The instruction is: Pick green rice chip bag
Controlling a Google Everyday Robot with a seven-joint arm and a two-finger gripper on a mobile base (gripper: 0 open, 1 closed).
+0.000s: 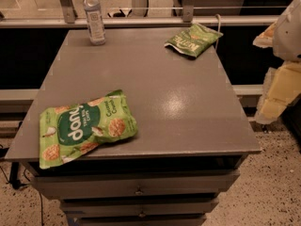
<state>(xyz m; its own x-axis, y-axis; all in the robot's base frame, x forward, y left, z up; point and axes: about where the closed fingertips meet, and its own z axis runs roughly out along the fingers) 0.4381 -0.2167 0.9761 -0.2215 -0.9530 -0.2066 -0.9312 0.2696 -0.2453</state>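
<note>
The green rice chip bag lies flat at the front left corner of the grey table. It is light green and puffy, with a dark green oval, white "dang" lettering and pictures of round tan chips. Its lower left corner hangs a little over the table's front edge. My gripper is at the right edge of the view, beyond the table's right side, pointing down. It is far from the bag, and nothing shows in it.
A smaller, darker green chip bag lies at the table's back right corner. A clear water bottle stands at the back left. Drawers sit under the tabletop. A rail runs behind the table.
</note>
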